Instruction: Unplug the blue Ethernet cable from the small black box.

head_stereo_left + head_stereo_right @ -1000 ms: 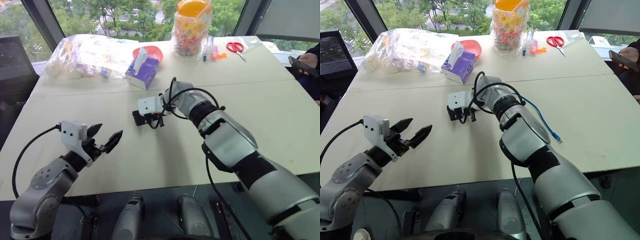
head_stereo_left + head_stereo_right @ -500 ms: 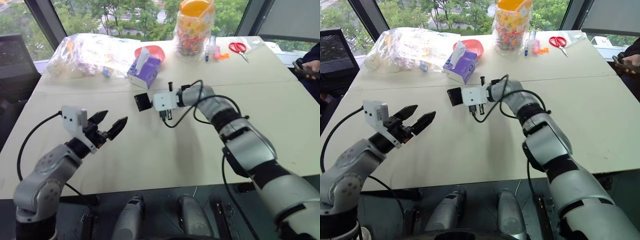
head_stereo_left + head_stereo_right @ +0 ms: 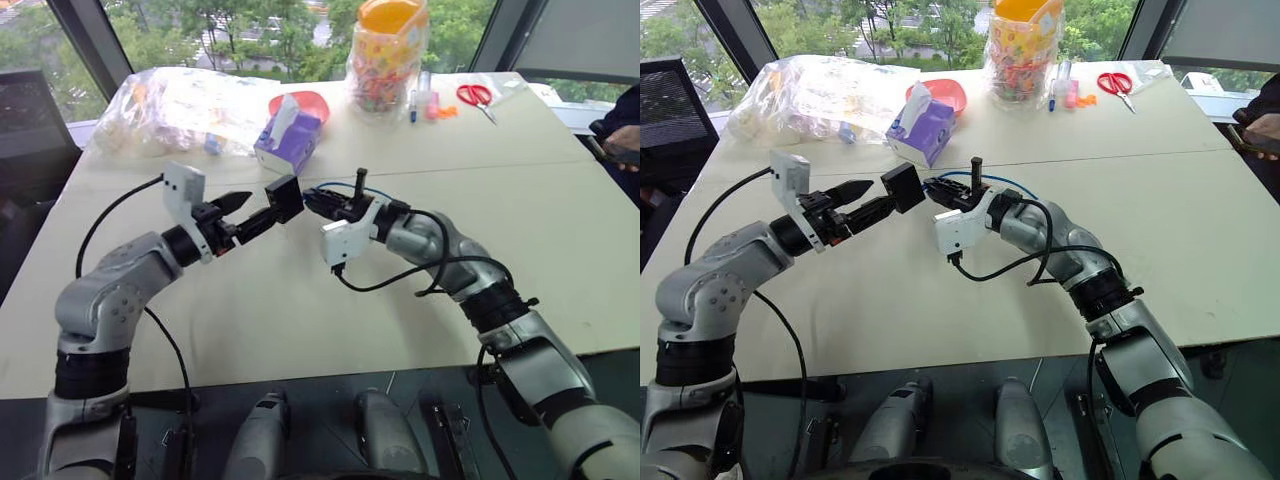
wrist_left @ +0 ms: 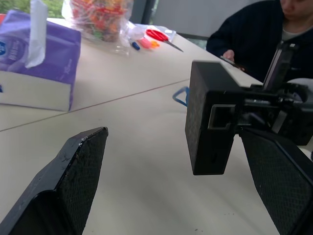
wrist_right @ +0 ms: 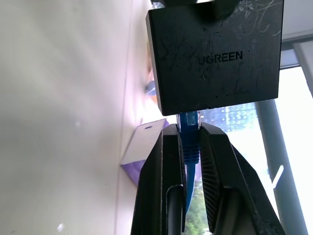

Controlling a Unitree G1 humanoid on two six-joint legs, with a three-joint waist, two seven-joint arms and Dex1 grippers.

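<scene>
Small black box: held up above the bench, between the two tools, still joined to the cable; its lettered face shows in the right wrist view.
Blue Ethernet cable: its plug sits in the box's port; the cord runs back between the right tool's fingers and loops to the right above the bench.
Right tool: fingers closed tight on the blue Ethernet cable just behind the plug, carrying box and cable in the air.
Left tool: spread wide, holding nothing; one finger stands apart from the box on one side, the other lies close along its opposite side, so the box hangs between them. Whether that finger touches the box I cannot tell.
Bench: pale top, bare near the arms.
Purple tissue box: far of the box, near the left.
Jar of coloured pieces: far centre.
Red scissors: far right.
Person: dark sleeve at the bench's right edge.
</scene>
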